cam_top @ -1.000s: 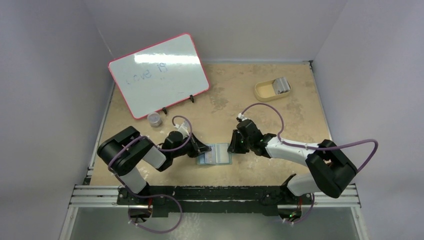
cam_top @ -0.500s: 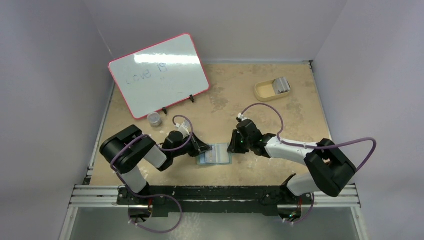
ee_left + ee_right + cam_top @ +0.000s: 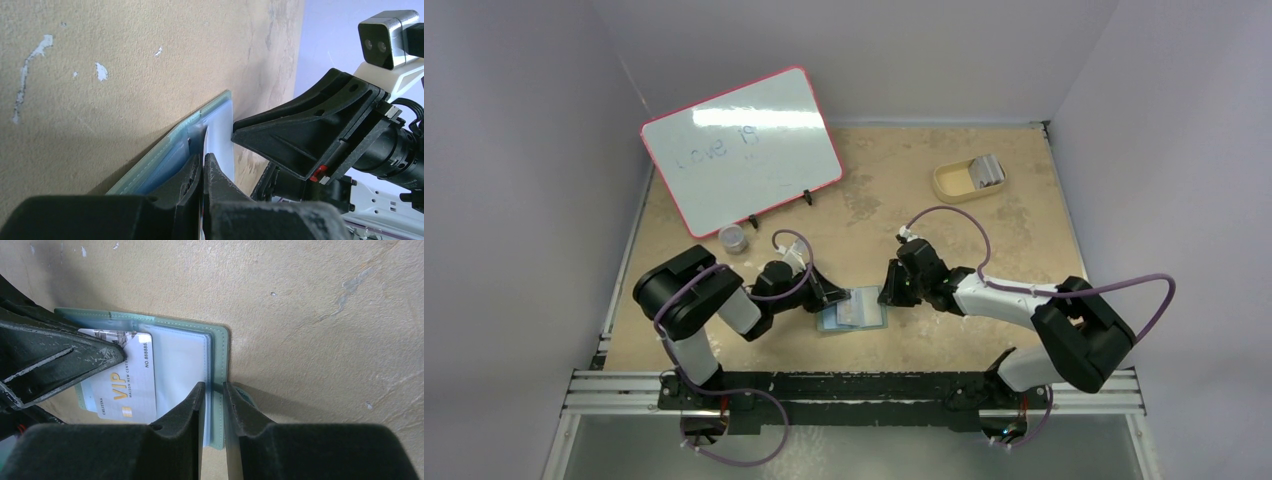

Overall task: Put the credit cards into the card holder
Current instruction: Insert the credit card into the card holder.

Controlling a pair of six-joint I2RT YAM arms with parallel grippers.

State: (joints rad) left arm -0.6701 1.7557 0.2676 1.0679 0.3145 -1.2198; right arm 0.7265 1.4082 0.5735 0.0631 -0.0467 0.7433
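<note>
At lower centre, card holder (image 3: 854,310): open on the table (image 3: 874,200), between both claws.
Left claw (image 3: 202,161): clenched on a white card (image 3: 127,382) lying over the holder's left page.
Right claw (image 3: 212,390): pinching the holder's right edge.
Doing it well: probably keep the holder pinned, feed the card flat and square into its pocket, and let go only once seated.

Left hand (image 3: 831,297), right hand (image 3: 886,297) flank card holder (image 3: 854,311); bare table (image 3: 884,190) between whiteboard (image 3: 742,150) and tray (image 3: 944,186).
</note>
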